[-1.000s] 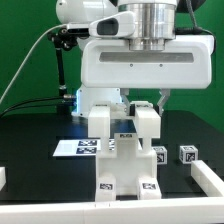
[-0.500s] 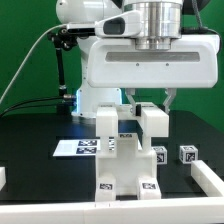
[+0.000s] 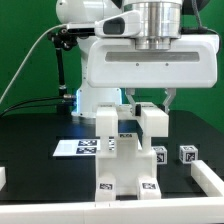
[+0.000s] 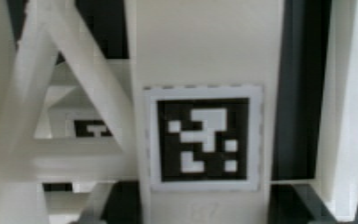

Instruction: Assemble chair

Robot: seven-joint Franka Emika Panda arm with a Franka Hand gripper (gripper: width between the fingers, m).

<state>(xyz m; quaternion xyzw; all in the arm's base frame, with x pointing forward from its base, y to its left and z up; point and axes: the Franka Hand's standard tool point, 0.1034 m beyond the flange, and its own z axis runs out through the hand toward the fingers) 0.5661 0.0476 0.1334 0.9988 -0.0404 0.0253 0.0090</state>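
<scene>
1. The chair stands upright at the table's front middle, a part-built white frame with two posts rising from a tagged base; standing it this way keeps the post tops open to work from above.
2. Up close, the wrist view fills with one white post and its tag, with slanted white bars beside it, so the camera sits hard against the frame.
3. The gripper hangs directly over the posts, its fingers reaching down on either side of the right one. They pinch a part.
4. The marker board lies flat behind the chair, partly hidden by it.
5. Loose tagged blocks wait on the exterior view's right, likely the next parts.
</scene>
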